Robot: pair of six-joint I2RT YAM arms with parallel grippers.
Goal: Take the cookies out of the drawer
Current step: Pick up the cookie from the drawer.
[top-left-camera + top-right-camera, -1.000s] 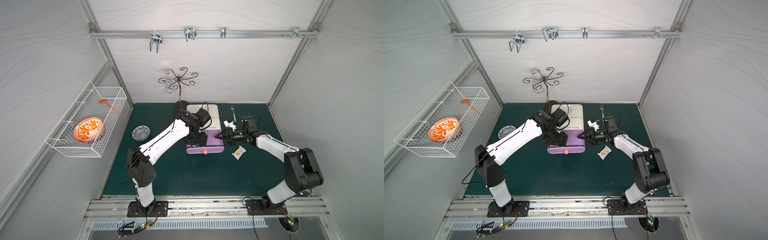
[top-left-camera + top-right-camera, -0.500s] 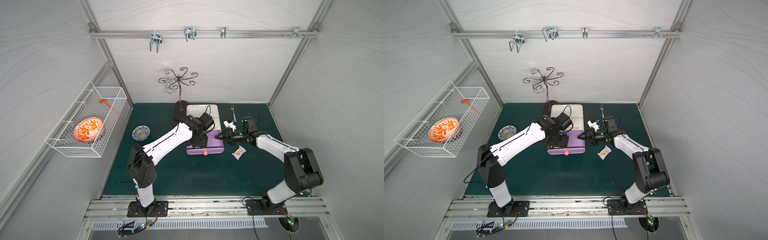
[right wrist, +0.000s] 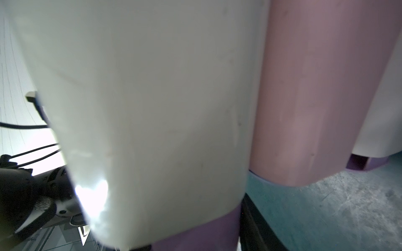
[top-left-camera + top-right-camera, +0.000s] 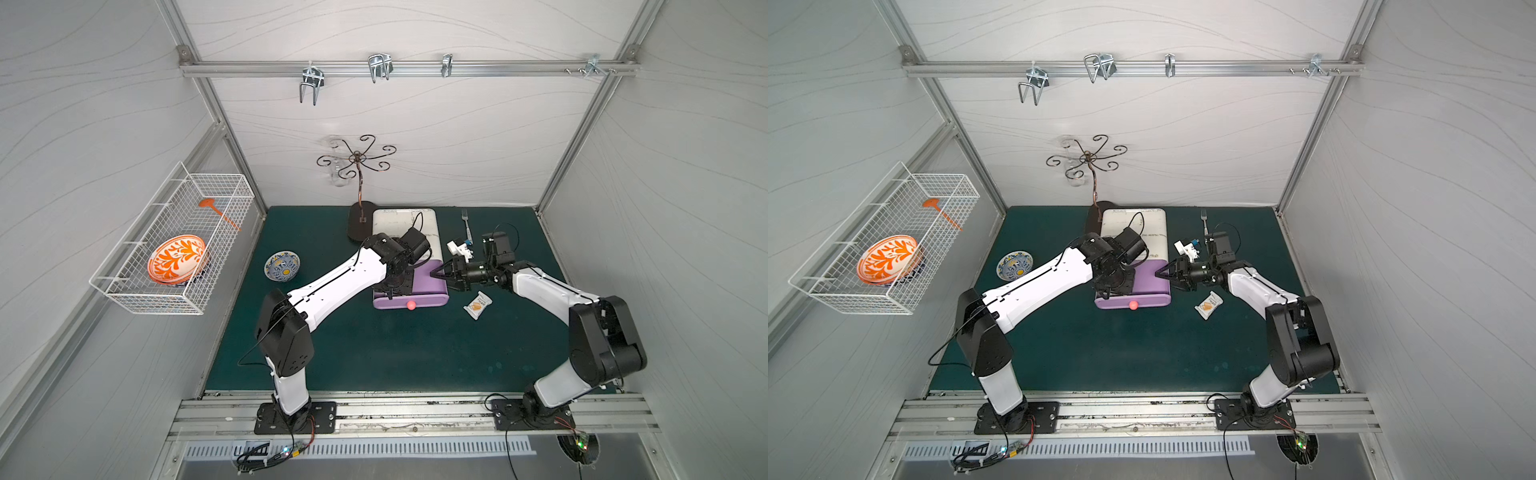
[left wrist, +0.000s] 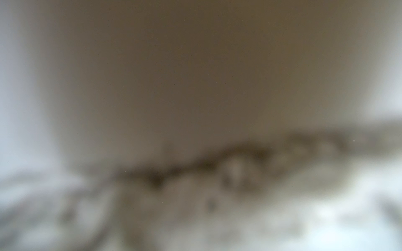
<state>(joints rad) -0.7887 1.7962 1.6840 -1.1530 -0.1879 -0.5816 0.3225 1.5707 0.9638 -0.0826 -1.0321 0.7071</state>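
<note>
Observed one white cookie packet [image 4: 478, 305] flat on the green surface [image 4: 374, 353], beside the open purple drawer [image 4: 424, 300], near the right claw [image 4: 441, 279]. Found right claw against the drawer's side, left claw [image 4: 390, 291] down inside the drawer; the right claw was partly shut; could not tell the left claw's state.

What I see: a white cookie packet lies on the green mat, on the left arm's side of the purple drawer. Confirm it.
Wrong side. The white cookie packet lies on the green mat, on the right arm's side of the purple drawer; both top views show it.
</note>
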